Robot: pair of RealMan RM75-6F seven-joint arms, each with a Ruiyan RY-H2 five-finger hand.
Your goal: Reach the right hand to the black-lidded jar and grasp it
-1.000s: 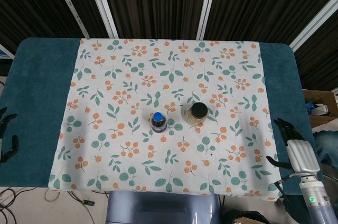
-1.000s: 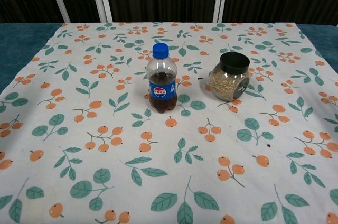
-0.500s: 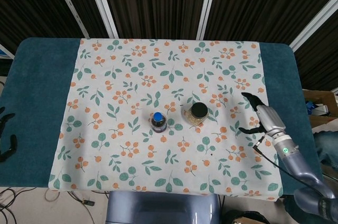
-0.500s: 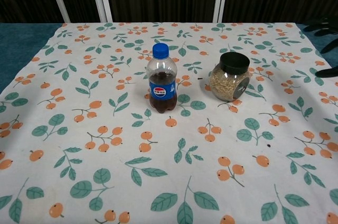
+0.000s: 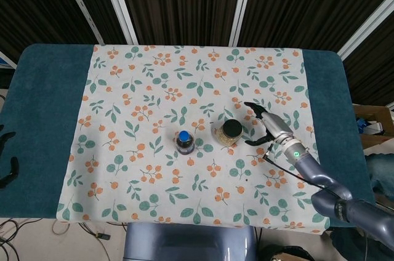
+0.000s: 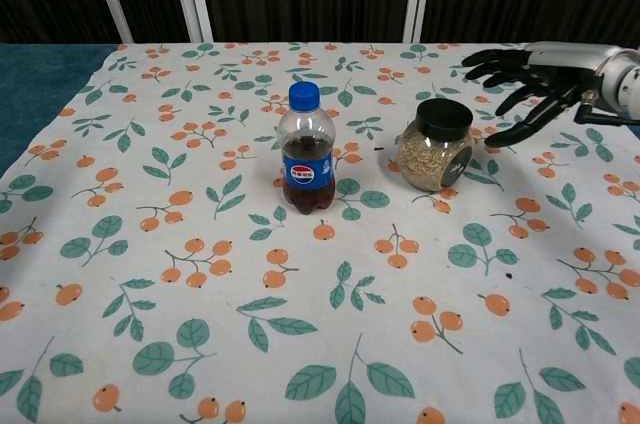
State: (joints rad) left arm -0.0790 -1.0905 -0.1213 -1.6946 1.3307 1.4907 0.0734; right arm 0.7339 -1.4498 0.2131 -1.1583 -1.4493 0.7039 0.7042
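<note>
The black-lidded jar [image 5: 228,133] [image 6: 436,146], filled with pale grains, stands near the middle of the floral cloth. My right hand [image 5: 263,124] [image 6: 520,84] hovers just right of the jar with its fingers spread and nothing in them. A small gap separates it from the jar. My left hand [image 5: 6,156] shows only as dark fingers at the far left edge of the head view, holding nothing that I can see.
A small cola bottle with a blue cap [image 5: 184,142] [image 6: 305,150] stands upright just left of the jar. The floral cloth [image 5: 141,181] covers the middle of the teal table [image 5: 43,107].
My right arm has swung in from the table's right edge toward the jar, its hand staying spread. The jar, the bottle and my left hand have not moved.
</note>
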